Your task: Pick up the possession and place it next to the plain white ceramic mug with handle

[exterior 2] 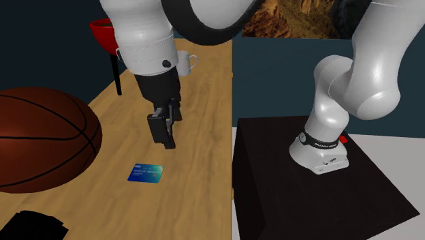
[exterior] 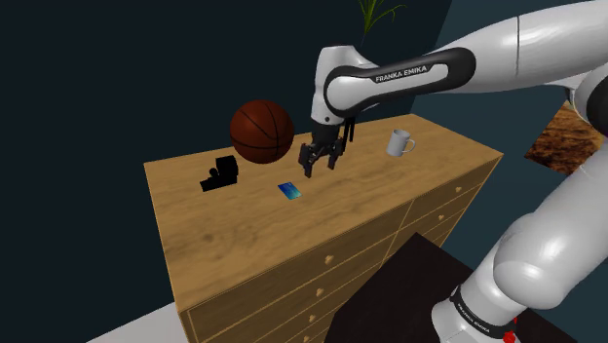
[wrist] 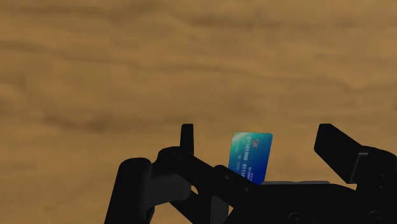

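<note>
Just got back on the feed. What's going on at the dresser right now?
The white arm hangs its black hand open just above the wooden dresser top, close to a blue card that lies flat and untouched. The hand holds nothing. The white mug stands apart, towards the shoulder view's right end of the top, and a basketball sits behind the card. The pickup is not yet done.

A brown basketball (exterior: 262,132) sits at the far side of the wooden dresser (exterior: 244,229) top. Near it, toward the shoulder view's left, lies a small black object (exterior: 220,175). Green plant leaves (exterior: 375,15) rise behind the dresser against a dark blue wall (exterior: 97,78).
</note>
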`<control>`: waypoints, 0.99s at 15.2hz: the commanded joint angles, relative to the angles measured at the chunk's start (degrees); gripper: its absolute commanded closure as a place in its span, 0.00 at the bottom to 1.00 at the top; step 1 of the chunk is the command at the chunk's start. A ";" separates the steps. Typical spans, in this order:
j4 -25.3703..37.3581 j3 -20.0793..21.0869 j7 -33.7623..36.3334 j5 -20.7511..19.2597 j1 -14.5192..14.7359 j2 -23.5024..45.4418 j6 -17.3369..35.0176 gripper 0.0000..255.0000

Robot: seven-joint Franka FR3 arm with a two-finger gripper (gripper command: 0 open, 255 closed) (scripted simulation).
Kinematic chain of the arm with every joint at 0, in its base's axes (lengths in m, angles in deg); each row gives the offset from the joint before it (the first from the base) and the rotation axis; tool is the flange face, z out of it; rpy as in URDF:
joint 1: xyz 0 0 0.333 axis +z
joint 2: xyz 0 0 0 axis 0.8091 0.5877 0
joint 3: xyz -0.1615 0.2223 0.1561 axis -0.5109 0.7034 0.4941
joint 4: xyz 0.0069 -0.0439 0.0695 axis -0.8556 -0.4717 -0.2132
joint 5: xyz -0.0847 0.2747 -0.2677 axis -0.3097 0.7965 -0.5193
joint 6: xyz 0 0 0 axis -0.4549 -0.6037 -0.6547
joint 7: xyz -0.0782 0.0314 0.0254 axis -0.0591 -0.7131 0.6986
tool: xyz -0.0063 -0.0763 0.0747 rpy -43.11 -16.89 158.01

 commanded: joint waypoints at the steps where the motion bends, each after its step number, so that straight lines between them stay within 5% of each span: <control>1: 2.71 0.54 2.42 -0.48 0.30 4.90 1.10 0.00; 6: 10.56 0.84 7.55 -1.71 1.48 16.63 2.42 0.00; 15: 7.21 0.77 7.95 -2.10 1.88 18.89 7.91 0.00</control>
